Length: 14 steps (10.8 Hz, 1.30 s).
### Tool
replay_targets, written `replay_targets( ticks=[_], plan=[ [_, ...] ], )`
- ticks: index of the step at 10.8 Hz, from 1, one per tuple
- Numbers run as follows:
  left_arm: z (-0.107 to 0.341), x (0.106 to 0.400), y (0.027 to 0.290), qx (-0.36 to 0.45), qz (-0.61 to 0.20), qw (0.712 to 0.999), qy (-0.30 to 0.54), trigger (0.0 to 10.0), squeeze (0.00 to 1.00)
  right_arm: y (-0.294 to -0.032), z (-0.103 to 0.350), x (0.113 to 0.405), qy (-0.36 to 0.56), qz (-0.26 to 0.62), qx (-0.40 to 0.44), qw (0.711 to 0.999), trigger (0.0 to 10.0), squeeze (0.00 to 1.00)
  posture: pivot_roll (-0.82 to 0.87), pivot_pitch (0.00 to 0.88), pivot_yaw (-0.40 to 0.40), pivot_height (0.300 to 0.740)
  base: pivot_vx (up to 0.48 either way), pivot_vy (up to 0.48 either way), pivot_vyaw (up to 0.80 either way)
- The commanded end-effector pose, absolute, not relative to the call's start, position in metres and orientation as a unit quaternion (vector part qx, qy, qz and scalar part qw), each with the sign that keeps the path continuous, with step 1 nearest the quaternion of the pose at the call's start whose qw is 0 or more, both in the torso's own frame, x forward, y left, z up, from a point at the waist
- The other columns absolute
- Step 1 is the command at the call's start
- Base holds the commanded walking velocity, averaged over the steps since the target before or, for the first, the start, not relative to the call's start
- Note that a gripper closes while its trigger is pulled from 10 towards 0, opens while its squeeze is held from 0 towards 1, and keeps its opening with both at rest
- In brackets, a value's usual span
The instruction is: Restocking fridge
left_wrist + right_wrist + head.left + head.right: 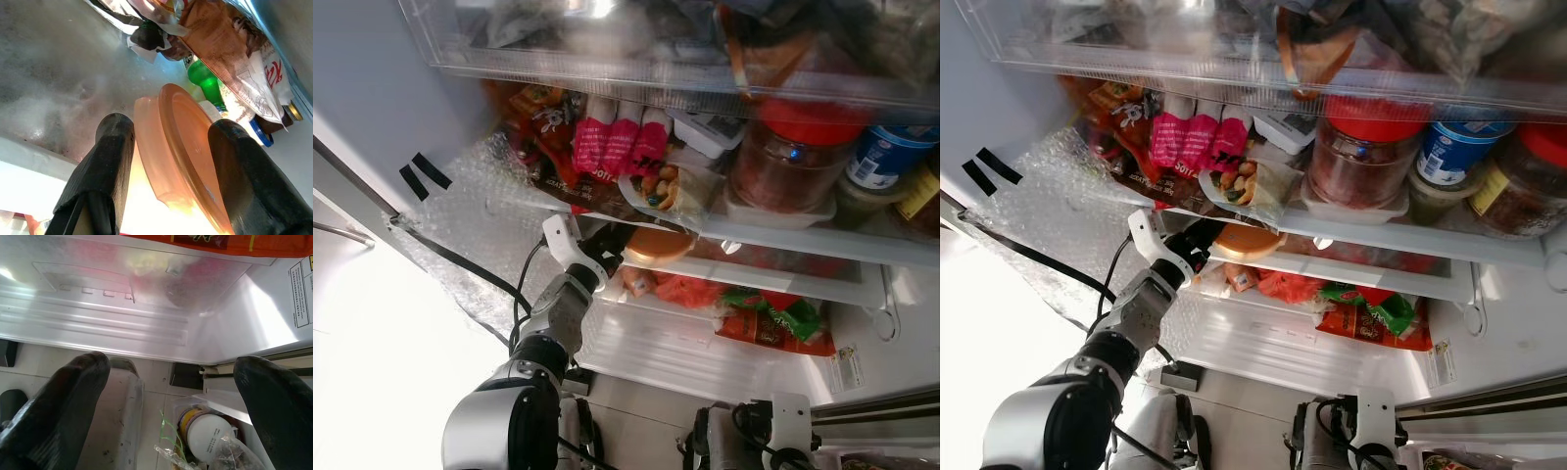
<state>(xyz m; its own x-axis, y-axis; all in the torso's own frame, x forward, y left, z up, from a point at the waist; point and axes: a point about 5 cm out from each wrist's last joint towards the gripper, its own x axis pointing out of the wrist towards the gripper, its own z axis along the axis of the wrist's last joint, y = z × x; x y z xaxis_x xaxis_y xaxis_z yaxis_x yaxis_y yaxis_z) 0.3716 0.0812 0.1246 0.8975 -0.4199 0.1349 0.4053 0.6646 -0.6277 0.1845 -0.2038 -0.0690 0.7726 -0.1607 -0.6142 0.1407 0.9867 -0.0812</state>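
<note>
A round orange lidded container (658,245) rests at the front of the fridge's middle glass shelf (773,257). My left gripper (612,257) reaches up from below left and is shut on it. In the left wrist view the container (166,147) stands tilted between the two black fingers (105,161), with a green bottle (205,83) and brown packets behind it. My right gripper (171,382) hangs low in front of the fridge, open and holding nothing.
Pink packs (617,142), a red-lidded jar (793,157) and a blue tub (886,157) crowd the shelf above. Orange and green bags (773,318) lie below. A clear drawer (607,39) overhangs the top. A white-lidded jar (210,435) sits in a bag in the fridge door's low bin.
</note>
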Motion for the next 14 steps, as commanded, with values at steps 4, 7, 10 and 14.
replay_targets(
  ticks=[4, 7, 10, 14],
  plan=[
    [0.114, 0.365, 0.084, -0.341, -0.228, 0.911, 0.025, 10.0, 0.00, -0.186, -0.102, 0.125, 0.454, -0.060, 0.002, 0.889, 10.0, 0.00, -0.14, 0.232, 0.109, 0.640, 0.000, 0.000, 0.00],
    [0.108, 0.361, 0.086, -0.349, -0.227, 0.909, 0.038, 10.0, 0.00, -0.185, -0.102, 0.124, 0.456, -0.058, 0.002, 0.888, 10.0, 0.00, -0.13, 0.235, 0.109, 0.640, 0.000, 0.000, 0.00],
    [0.105, 0.360, 0.089, -0.349, -0.229, 0.908, 0.041, 10.0, 0.00, -0.184, -0.102, 0.125, 0.455, -0.057, 0.002, 0.889, 10.0, 0.00, -0.13, 0.234, 0.108, 0.640, 0.000, 0.000, 0.00],
    [0.103, 0.355, 0.092, -0.346, -0.253, 0.902, 0.048, 10.0, 0.00, -0.186, -0.101, 0.128, 0.453, -0.059, 0.001, 0.890, 10.0, 0.00, -0.13, 0.233, 0.109, 0.640, 0.000, 0.000, 0.00]
  ],
)
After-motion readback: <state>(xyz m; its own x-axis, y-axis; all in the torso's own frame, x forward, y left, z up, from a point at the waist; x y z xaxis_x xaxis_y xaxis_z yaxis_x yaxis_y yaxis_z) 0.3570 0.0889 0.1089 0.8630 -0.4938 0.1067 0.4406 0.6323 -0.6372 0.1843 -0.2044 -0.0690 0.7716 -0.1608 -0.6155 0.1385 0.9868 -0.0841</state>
